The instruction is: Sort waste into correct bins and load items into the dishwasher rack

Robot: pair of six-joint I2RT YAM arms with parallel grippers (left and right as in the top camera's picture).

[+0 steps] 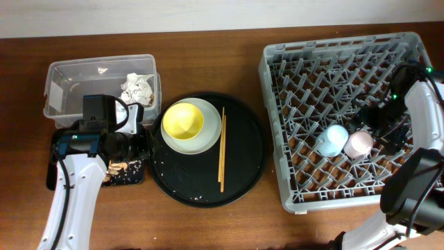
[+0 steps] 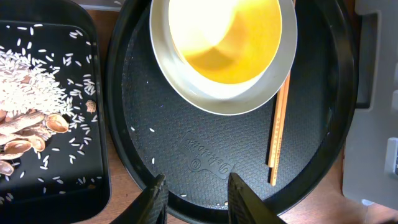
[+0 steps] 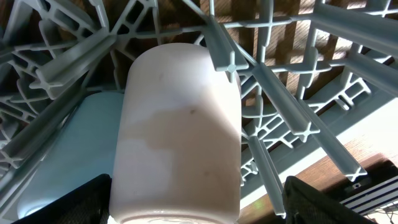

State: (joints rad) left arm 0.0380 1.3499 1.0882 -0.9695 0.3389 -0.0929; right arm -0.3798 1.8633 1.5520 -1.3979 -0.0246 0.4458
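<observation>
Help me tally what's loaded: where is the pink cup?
Overhead view, right side: the pink cup lies in the dishwasher rack, beside the light blue cup.

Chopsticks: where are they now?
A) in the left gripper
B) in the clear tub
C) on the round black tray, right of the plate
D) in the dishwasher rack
C: the overhead view shows the chopsticks lying on the round black tray, along the right side of the plate that holds the yellow bowl.
</observation>
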